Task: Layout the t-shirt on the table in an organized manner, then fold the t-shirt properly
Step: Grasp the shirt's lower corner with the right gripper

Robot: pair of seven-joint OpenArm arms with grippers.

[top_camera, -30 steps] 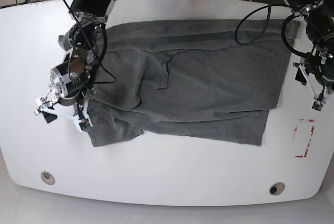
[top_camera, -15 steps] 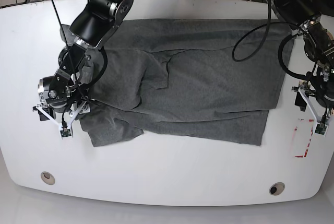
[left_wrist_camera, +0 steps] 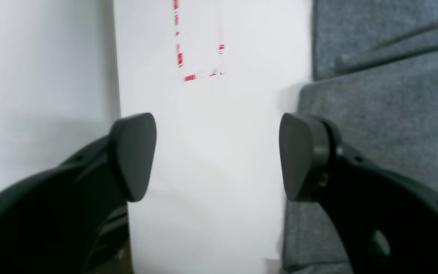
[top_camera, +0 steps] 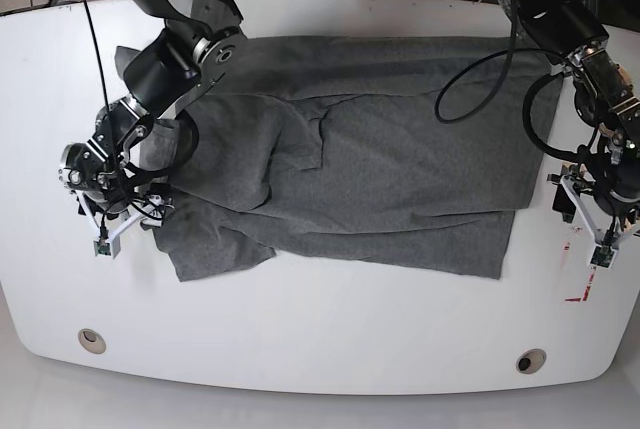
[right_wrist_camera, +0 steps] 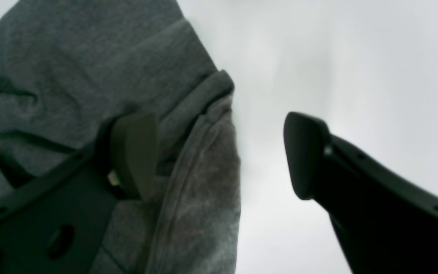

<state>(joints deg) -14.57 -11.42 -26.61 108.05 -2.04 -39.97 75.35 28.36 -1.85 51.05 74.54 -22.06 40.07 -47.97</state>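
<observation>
T-shirt (top_camera: 370, 159) spread on worktop (top_camera: 320, 349) but creased w/ bunched lower-left corner, folding not begun; left pincer (left_wrist_camera: 219, 156) & right pincer (right_wrist_camera: 219, 156) both spread, empty.

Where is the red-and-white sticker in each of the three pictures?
Base view: the red-and-white sticker lies on the glossy white table near the right edge, just right of the heather-grey t-shirt.
Left wrist view: the sticker is at top centre, beyond the open left gripper.
Right wrist view: not in it.
Shared landmark: the t-shirt's edge.
</observation>
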